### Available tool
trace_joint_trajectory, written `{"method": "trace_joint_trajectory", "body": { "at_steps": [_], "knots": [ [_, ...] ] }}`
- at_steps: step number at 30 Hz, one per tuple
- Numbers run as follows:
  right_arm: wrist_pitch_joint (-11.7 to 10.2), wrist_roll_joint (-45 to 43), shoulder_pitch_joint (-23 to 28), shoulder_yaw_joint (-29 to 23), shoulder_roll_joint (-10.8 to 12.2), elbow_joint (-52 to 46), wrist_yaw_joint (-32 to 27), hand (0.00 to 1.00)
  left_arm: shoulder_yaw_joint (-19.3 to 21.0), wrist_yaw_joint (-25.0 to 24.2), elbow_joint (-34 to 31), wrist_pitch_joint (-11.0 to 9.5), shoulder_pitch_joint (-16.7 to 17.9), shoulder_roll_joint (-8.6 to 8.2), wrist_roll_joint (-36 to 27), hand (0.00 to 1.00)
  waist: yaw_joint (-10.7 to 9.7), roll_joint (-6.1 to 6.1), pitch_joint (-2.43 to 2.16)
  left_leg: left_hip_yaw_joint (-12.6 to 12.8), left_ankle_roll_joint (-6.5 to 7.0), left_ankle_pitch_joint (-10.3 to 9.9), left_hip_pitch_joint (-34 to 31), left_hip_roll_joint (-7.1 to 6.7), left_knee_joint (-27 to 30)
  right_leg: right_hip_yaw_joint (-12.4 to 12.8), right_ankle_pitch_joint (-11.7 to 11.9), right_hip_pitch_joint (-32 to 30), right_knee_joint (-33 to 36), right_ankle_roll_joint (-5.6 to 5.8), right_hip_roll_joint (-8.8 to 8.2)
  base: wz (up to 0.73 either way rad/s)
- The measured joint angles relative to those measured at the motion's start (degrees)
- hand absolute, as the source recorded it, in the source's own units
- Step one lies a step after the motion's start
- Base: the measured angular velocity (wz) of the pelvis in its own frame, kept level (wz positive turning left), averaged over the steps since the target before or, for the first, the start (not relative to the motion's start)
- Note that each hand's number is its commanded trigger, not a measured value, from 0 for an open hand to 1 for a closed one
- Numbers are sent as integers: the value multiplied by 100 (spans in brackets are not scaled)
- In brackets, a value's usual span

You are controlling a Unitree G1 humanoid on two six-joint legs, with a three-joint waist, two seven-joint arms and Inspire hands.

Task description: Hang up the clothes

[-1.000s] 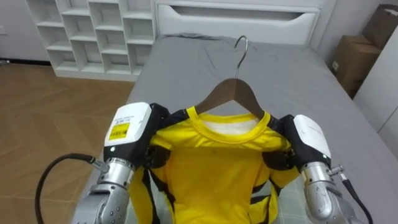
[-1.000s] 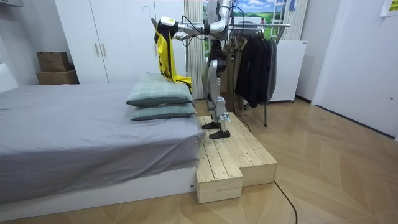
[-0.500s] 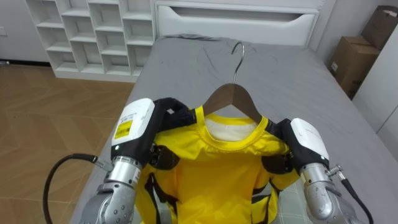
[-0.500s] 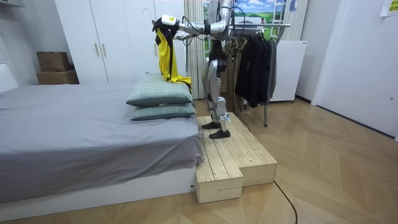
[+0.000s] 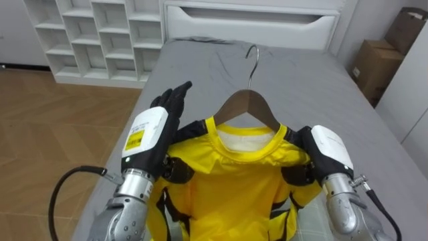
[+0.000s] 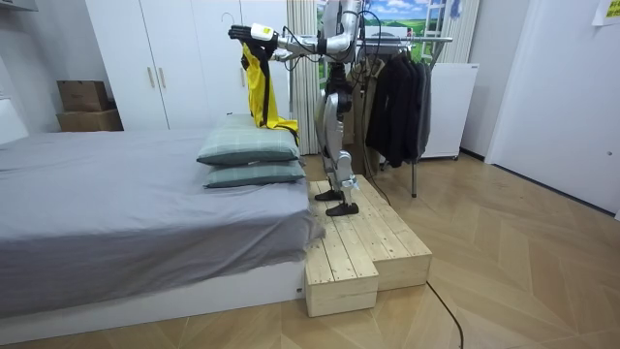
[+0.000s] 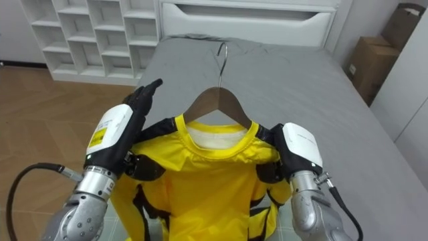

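Yellow shirt [image 7: 200,191] on hanger [image 7: 218,100]; left hand [image 7: 119,131] fingers [image 7: 148,90] straight

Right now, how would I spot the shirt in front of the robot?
Find the big grey bed. Over its near end, between the left robot hand and right robot hand, a shirt hangs on a wooden hanger. It is bright yellow, unlike the dark clothes on the rack.

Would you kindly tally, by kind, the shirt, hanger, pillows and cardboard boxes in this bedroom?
Yellow shirt: 1
Wooden hanger: 1
Pillows: 2
Cardboard boxes: 2
Total: 6
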Motion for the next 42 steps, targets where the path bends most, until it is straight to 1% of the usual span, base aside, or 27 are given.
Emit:
{"method": "trace_joint_trajectory", "body": {
  "at_steps": [8,10,13,15,18,19,22,24,27,29,30,35,39,40,42],
  "knots": [
    [67,-7,0,0,0,-10,62,100,-4,-5,0,73,7,0,-8,0,-4,-2,-3,-4,0,0,0,1,25,27,0,8,10,0,5,0],
    [74,-3,0,-4,-1,-14,87,100,-4,-6,0,78,7,0,-131,0,-9,-5,-5,-2,0,0,-1,1,28,30,0,7,14,0,5,0],
    [117,0,0,-16,-1,-38,176,100,-2,-6,0,99,13,8,-281,0,-12,-34,-26,1,0,0,-2,2,35,32,0,7,17,0,7,0],
    [122,-28,0,-53,-1,-88,184,100,2,-5,-1,102,13,16,-312,0,-26,-68,-49,-1,0,0,-3,2,47,32,0,13,24,0,7,0],
    [121,-193,0,-145,-14,-149,176,100,18,-3,-1,105,13,16,-376,0,-38,-89,-63,9,0,0,8,1,57,38,1,26,27,-2,7,0],
    [113,-195,1,-170,-29,-148,176,100,21,0,-1,105,14,16,-383,0,-40,-89,-63,16,0,0,11,0,58,40,1,28,27,-1,5,0],
    [109,-162,6,-185,-184,-148,176,100,46,24,14,104,32,50,-460,0,-47,-85,-61,13,0,0,63,-2,52,42,2,81,19,-1,4,0],
    [61,-159,6,-240,-283,-148,175,100,67,28,17,82,51,94,-618,0,-64,-81,-60,-6,1,-1,111,-1,34,42,2,125,7,-1,11,0],
    [27,-146,7,-360,-320,-147,175,100,121,51,13,80,143,94,-655,0,-95,-62,-59,-8,1,-1,123,2,30,42,2,130,12,-2,14,0],
    [-13,29,7,-365,-437,-97,173,100,181,50,14,81,260,94,-671,0,-131,-49,-51,-8,0,-1,161,5,24,44,2,168,7,-2,19,0],
    [-14,145,7,-407,-454,-36,173,100,213,46,15,82,288,94,-671,0,-147,-45,-49,-8,0,-2,189,8,0,45,2,183,6,-3,22,0],
    [-8,532,7,-703,-458,239,177,100,364,46,13,82,291,100,-669,0,-219,-26,-45,38,1,-2,153,7,-25,88,2,120,12,-2,25,-4],
    [3,769,7,-930,-462,248,173,100,438,39,13,99,316,101,-670,0,-372,-19,-49,109,2,-2,111,12,-23,126,2,75,5,-2,33,-4],
    [4,825,7,-944,-462,256,172,100,438,38,13,100,321,101,-670,0,-379,-19,-49,120,1,-2,110,12,-23,134,2,74,5,-2,33,-9],
    [63,1034,7,-990,-462,276,172,100,438,25,13,109,348,100,-670,0,-414,-16,-51,162,2,-2,98,15,-31,177,2,35,11,-2,37,-10]
  ]
}}
